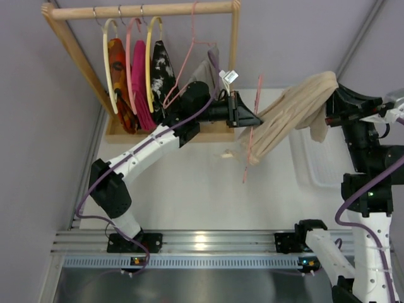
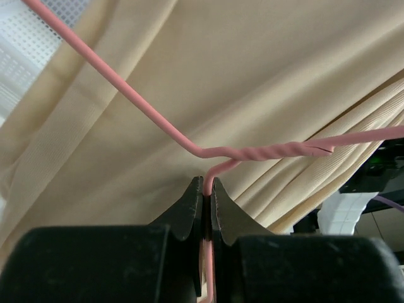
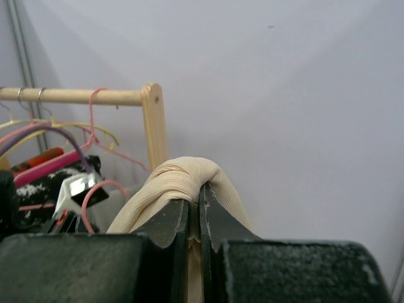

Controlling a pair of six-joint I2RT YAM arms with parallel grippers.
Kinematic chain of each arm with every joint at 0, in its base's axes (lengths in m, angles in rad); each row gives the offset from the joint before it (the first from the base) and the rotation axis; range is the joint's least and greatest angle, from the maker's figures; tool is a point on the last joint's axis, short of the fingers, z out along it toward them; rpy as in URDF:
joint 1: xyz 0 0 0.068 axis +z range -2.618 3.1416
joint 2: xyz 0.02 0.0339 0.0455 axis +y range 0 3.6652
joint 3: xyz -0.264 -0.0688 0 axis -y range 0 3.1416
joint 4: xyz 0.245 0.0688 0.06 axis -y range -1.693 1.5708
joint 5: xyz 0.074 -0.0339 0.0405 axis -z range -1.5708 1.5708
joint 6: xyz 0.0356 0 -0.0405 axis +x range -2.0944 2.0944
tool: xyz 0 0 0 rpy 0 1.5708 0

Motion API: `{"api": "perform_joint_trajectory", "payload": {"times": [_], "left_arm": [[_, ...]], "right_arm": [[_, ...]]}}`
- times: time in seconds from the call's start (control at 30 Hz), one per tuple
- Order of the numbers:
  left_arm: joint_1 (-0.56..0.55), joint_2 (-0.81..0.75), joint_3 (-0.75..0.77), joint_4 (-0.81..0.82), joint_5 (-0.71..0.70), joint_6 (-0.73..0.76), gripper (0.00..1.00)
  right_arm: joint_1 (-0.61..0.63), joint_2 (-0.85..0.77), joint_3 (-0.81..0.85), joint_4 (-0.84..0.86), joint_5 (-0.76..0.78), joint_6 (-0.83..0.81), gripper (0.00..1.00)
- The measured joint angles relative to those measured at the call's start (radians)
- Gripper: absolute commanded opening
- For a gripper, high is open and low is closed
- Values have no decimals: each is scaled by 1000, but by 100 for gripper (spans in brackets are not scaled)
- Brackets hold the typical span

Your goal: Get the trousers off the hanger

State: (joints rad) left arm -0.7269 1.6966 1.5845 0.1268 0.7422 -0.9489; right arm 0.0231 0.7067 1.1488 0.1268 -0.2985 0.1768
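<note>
The beige trousers [image 1: 290, 110] stretch in the air between my two grippers, above the table. My left gripper [image 1: 255, 118] is shut on the pink wire hanger [image 1: 252, 136], which hangs tilted across the left part of the cloth. In the left wrist view the jaws of the left gripper [image 2: 207, 183] pinch the hanger [image 2: 126, 88] just below its twisted neck, with the trousers [image 2: 221, 76] draped close behind. My right gripper [image 1: 329, 113] holds the raised right end of the cloth. In the right wrist view the right gripper [image 3: 196, 202] is shut on a bunched fold of the trousers [image 3: 170, 180].
A wooden rack [image 1: 145, 11] stands at the back left with hoop hangers bearing orange, pink and black-and-white garments. A second pink wire hanger with grey trousers [image 1: 205, 66] hangs at its right end. A white perforated tray [image 1: 309, 164] lies under the right arm.
</note>
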Motion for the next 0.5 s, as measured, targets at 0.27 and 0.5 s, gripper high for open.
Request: {"api": "perform_joint_trajectory", "payload": {"times": [0.27, 0.5], "left_arm": [[0, -30, -87, 1, -2, 15, 0], [0, -48, -136, 0, -2, 22, 0]], "right_arm": [[0, 72, 140, 52, 140, -55, 0], [-25, 147, 219, 99, 279, -175, 0]]}}
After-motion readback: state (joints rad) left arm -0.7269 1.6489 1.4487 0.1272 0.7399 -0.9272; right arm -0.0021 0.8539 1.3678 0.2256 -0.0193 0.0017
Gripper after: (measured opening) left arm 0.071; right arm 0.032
